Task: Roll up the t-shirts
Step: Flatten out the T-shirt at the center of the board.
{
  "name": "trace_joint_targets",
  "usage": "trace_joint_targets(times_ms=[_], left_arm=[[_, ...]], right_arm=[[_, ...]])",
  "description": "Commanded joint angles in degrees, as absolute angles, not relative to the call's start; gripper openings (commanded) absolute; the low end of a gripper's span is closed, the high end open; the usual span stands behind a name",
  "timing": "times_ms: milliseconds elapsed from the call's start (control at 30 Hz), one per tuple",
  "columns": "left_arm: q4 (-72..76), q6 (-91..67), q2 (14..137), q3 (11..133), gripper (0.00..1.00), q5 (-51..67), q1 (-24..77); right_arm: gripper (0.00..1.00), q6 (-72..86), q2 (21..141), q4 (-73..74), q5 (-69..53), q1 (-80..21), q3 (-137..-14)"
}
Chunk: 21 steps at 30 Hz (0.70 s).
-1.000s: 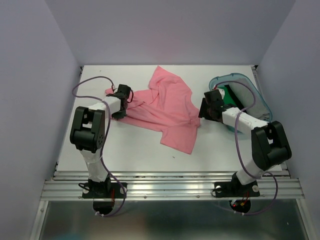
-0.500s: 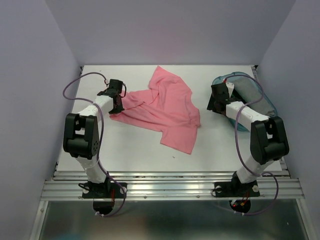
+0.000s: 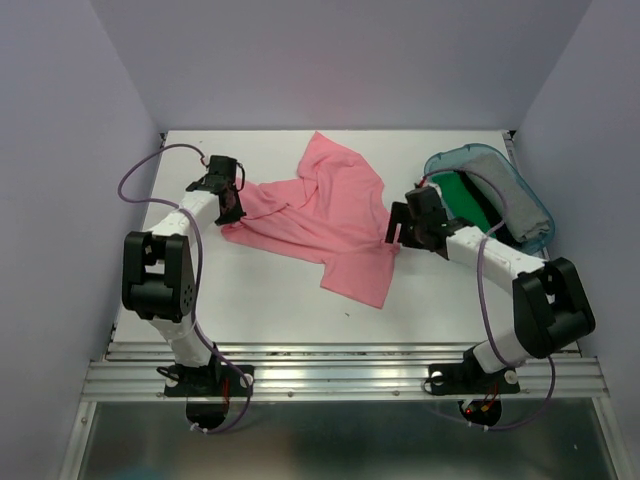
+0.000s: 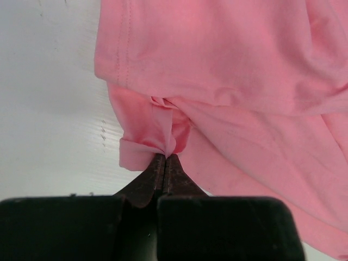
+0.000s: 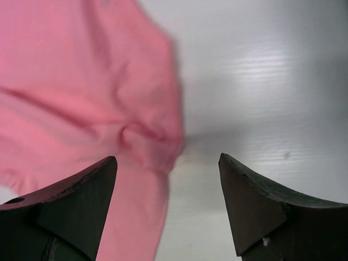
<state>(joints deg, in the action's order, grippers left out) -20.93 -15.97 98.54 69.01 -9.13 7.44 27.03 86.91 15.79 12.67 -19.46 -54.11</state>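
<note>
A salmon-pink t-shirt (image 3: 330, 215) lies crumpled and spread on the white table. My left gripper (image 3: 232, 200) is shut on a pinched fold at the shirt's left edge; in the left wrist view the closed jaws (image 4: 165, 159) grip the pink cloth (image 4: 228, 65). My right gripper (image 3: 395, 232) is open and empty just above the shirt's right edge; in the right wrist view (image 5: 168, 168) the pink cloth (image 5: 81, 92) lies under the left finger. A green shirt (image 3: 462, 195) and a grey shirt (image 3: 510, 195) lie in the tub.
A teal see-through plastic tub (image 3: 535, 212) stands at the right side of the table (image 3: 270, 300). Grey walls close in the left, back and right. A metal rail runs along the near edge.
My right gripper has swung from the tub leftward and nearer, to the shirt's right edge. My left gripper has lifted the shirt's left edge slightly.
</note>
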Motion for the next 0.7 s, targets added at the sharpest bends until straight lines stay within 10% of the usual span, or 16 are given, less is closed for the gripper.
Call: trace_joint_targets(times_ms=[0, 500, 667], left_arm=[[-20.3, -17.0, 95.5, 69.5, 0.0, -8.2, 6.9], [-19.2, -19.4, 92.0, 67.2, 0.0, -6.2, 5.4], [-19.3, -19.6, 90.9, 67.2, 0.0, -5.5, 4.8]], right_arm=[[0.81, 32.2, 83.6, 15.6, 6.8, -27.0, -48.9], [0.61, 47.4, 79.6, 13.5, 1.8, -37.1, -36.3], [0.3, 49.0, 84.3, 10.7, 4.2, -38.5, -37.3]])
